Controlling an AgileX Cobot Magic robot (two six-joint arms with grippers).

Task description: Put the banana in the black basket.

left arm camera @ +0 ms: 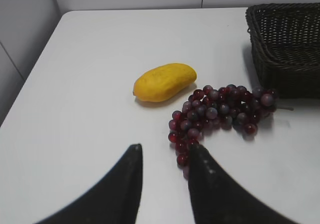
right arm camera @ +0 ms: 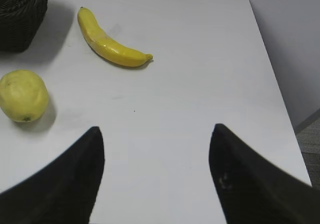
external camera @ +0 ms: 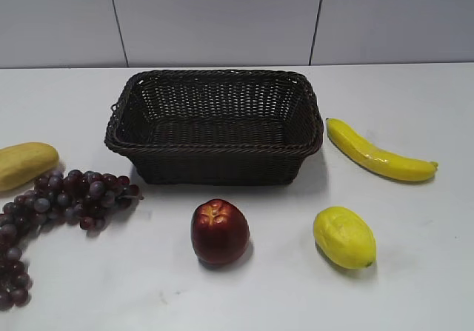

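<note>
Meanwhile, the banana is lying on the table, just right of the basket.

Going left to right in the exterior view: a mango is sitting at the left edge, grapes are sprawling beside it, the basket is standing mid-table, an apple is resting in front of it, a lemon is lying further right, and the banana is lying beyond the lemon (outside the basket, clear of its rim). The left gripper is hovering over the grapes with jaws slightly parted, gripping nothing. The right gripper is hanging wide open over bare table, near the banana, holding nothing.
</note>
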